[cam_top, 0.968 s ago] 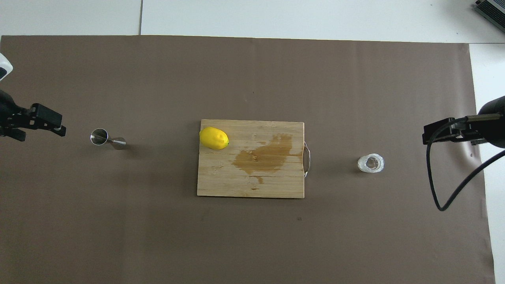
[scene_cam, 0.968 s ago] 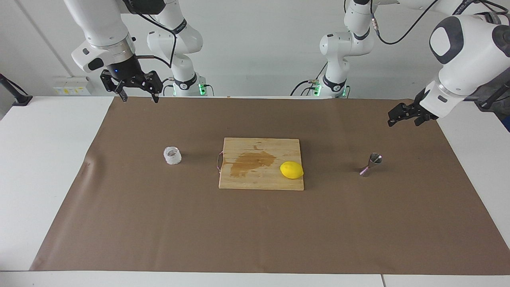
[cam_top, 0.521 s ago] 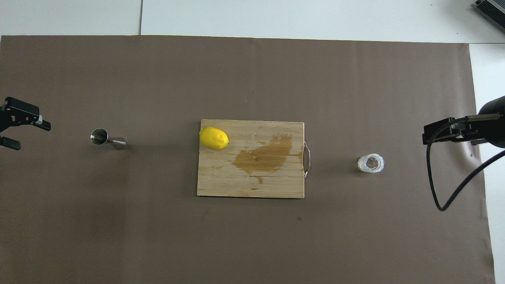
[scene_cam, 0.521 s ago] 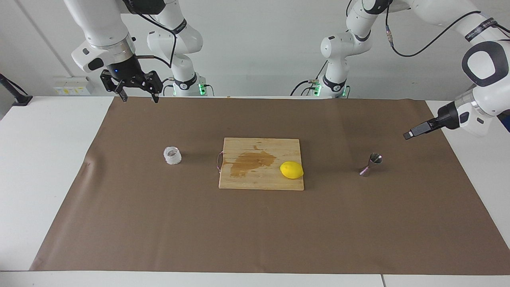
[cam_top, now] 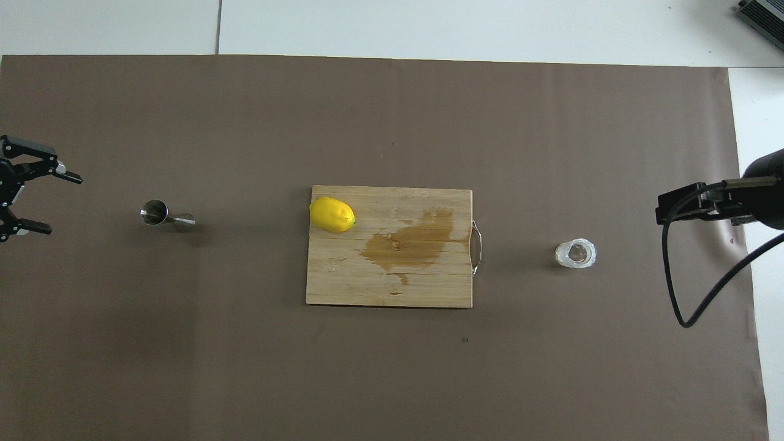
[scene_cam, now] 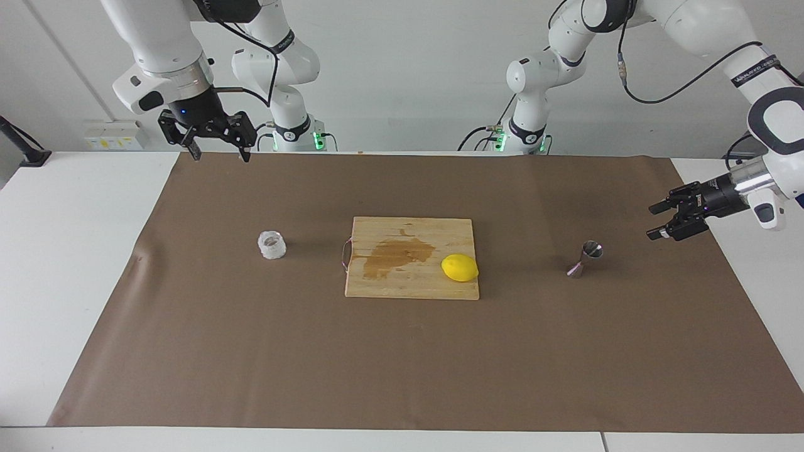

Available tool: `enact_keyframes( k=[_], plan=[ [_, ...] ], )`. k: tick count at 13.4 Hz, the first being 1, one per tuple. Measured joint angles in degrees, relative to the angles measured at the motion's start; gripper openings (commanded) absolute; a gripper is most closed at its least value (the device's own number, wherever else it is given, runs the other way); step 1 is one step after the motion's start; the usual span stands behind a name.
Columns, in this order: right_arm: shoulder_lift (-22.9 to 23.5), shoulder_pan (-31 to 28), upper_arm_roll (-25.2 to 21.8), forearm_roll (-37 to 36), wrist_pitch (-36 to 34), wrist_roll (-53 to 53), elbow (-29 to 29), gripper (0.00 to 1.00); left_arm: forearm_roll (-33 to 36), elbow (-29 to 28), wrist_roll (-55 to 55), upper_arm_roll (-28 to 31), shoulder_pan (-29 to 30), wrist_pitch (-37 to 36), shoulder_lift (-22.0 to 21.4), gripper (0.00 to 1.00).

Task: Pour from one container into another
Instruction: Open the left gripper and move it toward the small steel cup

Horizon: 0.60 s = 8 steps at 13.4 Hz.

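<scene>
Both grippers gape empty: left gripper [scene_cam: 655,221] beside the steel hourglass jigger [scene_cam: 585,258], right gripper [scene_cam: 218,152] waits (ribbed whitish glass cup [scene_cam: 272,245] untouched).

A white table [scene_cam: 75,263] is filling the frame, a brown paper mat [scene_cam: 402,351] lying across most of it. A plain pale wall [scene_cam: 402,69] is rising across the upper frame, a socket panel [scene_cam: 113,135] sitting at its lower left.
</scene>
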Motion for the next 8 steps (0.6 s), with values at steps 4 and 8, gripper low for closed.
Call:
enact_keyframes(
  k=[4, 8],
  plan=[
    [0.0, 0.0, 0.0, 0.0, 0.0, 0.0, 0.0, 1.0, -9.9, -3.7, -6.3, 0.0, 3.4, 1.5, 3.1, 1.0],
    [0.0, 0.0, 0.0, 0.0, 0.0, 0.0, 0.0, 1.0, -17.8, -8.1, -7.7, 0.0, 6.7, 1.5, 6.5, 1.0]
  ],
)
